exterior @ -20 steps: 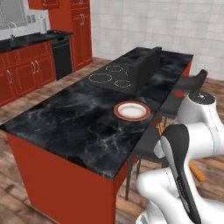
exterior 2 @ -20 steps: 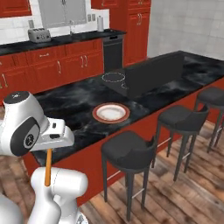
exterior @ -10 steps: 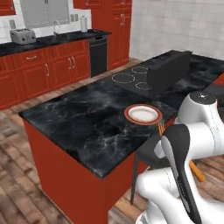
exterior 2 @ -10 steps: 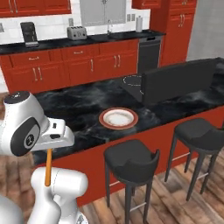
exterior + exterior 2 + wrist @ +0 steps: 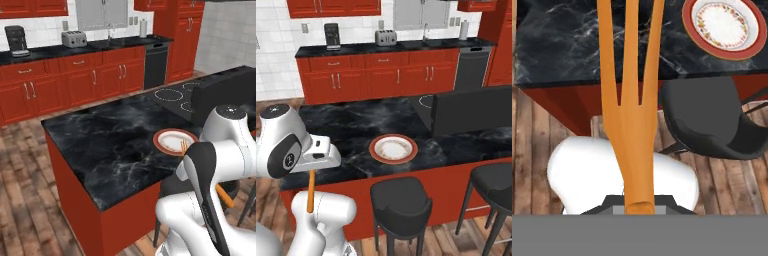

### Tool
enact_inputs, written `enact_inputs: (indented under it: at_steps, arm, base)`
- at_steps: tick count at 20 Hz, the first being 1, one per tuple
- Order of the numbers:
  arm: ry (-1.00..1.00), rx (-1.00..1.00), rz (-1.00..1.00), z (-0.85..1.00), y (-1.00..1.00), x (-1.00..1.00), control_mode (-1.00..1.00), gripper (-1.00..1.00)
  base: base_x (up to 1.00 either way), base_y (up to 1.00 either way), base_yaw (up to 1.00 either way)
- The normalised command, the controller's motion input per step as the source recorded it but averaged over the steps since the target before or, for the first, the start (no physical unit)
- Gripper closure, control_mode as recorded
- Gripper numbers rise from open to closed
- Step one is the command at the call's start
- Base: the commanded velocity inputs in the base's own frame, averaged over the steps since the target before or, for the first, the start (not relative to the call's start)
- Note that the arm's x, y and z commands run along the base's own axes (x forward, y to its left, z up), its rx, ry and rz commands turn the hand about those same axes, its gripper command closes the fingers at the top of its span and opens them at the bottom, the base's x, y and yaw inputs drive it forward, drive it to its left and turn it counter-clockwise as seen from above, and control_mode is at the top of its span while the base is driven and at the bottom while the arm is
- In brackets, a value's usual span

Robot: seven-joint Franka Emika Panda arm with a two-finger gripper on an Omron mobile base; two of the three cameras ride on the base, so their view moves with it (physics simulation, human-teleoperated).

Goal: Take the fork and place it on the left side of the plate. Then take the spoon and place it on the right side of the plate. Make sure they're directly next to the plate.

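One utensil is in hand: the gripper [image 5: 311,172], closed on the fork [image 5: 630,100], now faces the island's long edge after the base swung round, plate [image 5: 393,148] near that edge.

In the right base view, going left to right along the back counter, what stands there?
Coffee maker → toaster → sink faucet → paper towel roll.
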Motion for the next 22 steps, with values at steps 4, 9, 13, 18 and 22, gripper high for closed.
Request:
enact_inputs:
  at_steps: [4,9,13,18,22]
  arm:
    - [0.00,0.00,0.00,0.00,0.00,0.00,1.00,1.00]
    - [0.00,0.00,0.00,0.00,0.00,0.00,1.00,1.00]
    - [0.00,0.00,0.00,0.00,0.00,0.00,1.00,1.00]
    - [0.04,0.00,0.00,-0.01,0.14,0.76,-1.00,1.00]
    - [0.08,0.00,0.00,-0.08,0.23,1.00,-1.00,1.00]
  base:
    - [0.41,-0.46,0.24]
    - [0.78,0.13,0.02]
    - [0.84,0.27,0.00]
    - [0.18,0.04,0.00]
    - [0.00,0.00,0.00]
